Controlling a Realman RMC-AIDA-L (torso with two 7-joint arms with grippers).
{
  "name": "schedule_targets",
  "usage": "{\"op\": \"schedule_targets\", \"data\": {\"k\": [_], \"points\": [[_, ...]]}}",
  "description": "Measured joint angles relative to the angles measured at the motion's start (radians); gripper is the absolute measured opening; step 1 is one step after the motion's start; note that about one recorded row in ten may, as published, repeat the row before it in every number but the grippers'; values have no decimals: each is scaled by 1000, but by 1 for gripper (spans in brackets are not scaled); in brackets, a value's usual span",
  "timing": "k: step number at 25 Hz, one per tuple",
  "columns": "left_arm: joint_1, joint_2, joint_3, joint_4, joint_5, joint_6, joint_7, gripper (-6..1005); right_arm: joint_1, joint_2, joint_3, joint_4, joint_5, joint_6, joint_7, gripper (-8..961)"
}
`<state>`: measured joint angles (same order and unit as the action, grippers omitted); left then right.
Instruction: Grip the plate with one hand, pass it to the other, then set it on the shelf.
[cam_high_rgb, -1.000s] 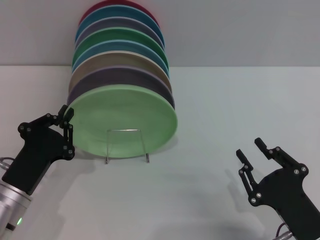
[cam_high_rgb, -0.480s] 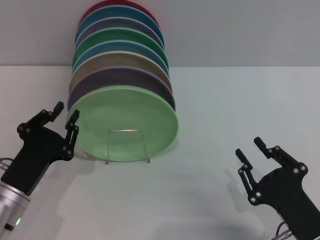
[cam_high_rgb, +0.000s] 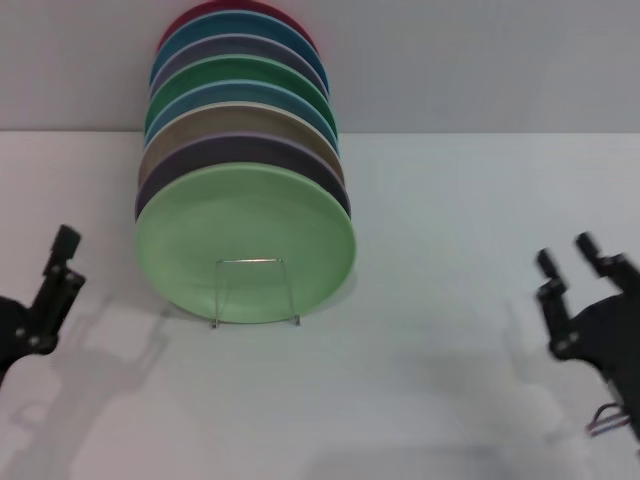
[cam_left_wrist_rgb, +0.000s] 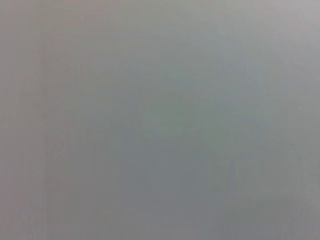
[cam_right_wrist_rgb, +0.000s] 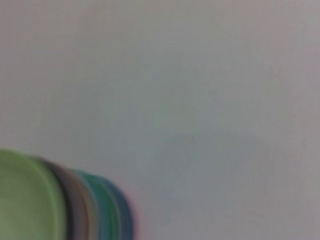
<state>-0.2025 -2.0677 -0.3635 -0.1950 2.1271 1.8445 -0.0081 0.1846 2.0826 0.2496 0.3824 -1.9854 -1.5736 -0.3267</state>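
Observation:
The mint-green plate (cam_high_rgb: 245, 225) stands on edge at the front of a row of plates, leaning on the silver wire shelf (cam_high_rgb: 252, 263), whose small front loop shows before it. No gripper touches the plate. My left gripper (cam_high_rgb: 66, 262) is raised at the far left, open and empty, well away from the plate's edge. Over at the far right my right gripper (cam_high_rgb: 566, 253) is open and empty too. The right wrist view catches the plate (cam_right_wrist_rgb: 25, 200) with the others behind it. Only a blank grey surface appears in the left wrist view.
Behind the mint plate stand several more plates (cam_high_rgb: 240, 110) in lilac, tan, blue, darker green and red, stacked upright toward the back wall. The white table (cam_high_rgb: 440, 380) stretches in front and to both sides.
The left gripper, shut at the plate's left edge a second ago, opened and drew back to the left. The right gripper moved off to the right. The plate stays on the shelf.

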Motion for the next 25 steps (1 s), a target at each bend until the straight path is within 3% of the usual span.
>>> {"op": "schedule_targets", "data": {"k": [6,8,9,13,14,19,25], "points": [[0,-1,-51,8,-1,-58,-151,683,42,-8,102,-79,8,-9,261,360],[-10,-2,-88,1,-1,-113,-192,727,72,-8,134,-149,8,-1,422,371],[-18,-2,-108,1,-2,-138,-228,750,105,-7,156,-235,9,0,605,377],[-27,-2,-125,0,-2,-169,-263,862,135,-4,182,-307,10,-2,761,400],[-31,-2,-129,0,-2,-180,-266,861,138,-3,197,-311,10,-4,779,406],[-47,-4,-153,4,-3,-219,-255,859,150,-3,278,-315,11,-3,713,615],[-51,-7,-203,-12,-5,-266,-253,859,169,-2,372,-316,11,30,692,738]]}}
